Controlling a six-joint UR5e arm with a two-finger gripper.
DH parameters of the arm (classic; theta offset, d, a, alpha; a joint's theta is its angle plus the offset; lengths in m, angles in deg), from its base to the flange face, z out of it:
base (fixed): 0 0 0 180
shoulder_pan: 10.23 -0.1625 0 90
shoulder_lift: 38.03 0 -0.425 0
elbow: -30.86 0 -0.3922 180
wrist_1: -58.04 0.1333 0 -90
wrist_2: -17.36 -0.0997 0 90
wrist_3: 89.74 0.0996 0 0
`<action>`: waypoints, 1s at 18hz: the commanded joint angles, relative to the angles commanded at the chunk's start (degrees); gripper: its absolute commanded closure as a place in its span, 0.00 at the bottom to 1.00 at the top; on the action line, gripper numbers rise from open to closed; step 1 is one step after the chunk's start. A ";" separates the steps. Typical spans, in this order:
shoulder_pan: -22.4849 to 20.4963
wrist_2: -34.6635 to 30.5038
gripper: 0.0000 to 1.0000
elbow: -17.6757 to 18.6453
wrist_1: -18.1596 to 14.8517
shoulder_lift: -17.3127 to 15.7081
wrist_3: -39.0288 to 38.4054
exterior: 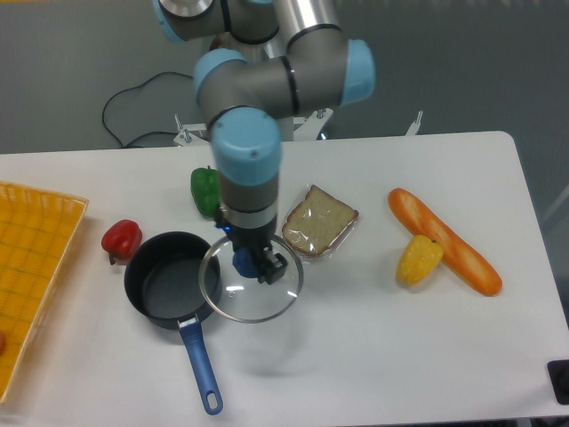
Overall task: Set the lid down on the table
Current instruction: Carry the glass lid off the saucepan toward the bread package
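The round glass lid (252, 296) with a metal rim hangs just right of the dark pan (169, 289), its left edge overlapping the pan's rim. My gripper (249, 261) is shut on the lid's small blue knob, coming down on it from above. A shadow lies on the white table (382, 347) under and in front of the lid, so the lid is held in the air. The pan stands uncovered, its blue handle pointing toward the front edge.
A bagged bread slice (319, 221) lies just right of the gripper. A green pepper (204, 189) and a red pepper (122, 239) sit behind and left of the pan. A baguette (444, 241) and a yellow item (419, 260) lie right. A yellow gridded tray (31, 267) is far left.
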 joint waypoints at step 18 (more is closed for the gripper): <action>-3.86 -6.33 0.51 0.26 0.26 5.36 -13.89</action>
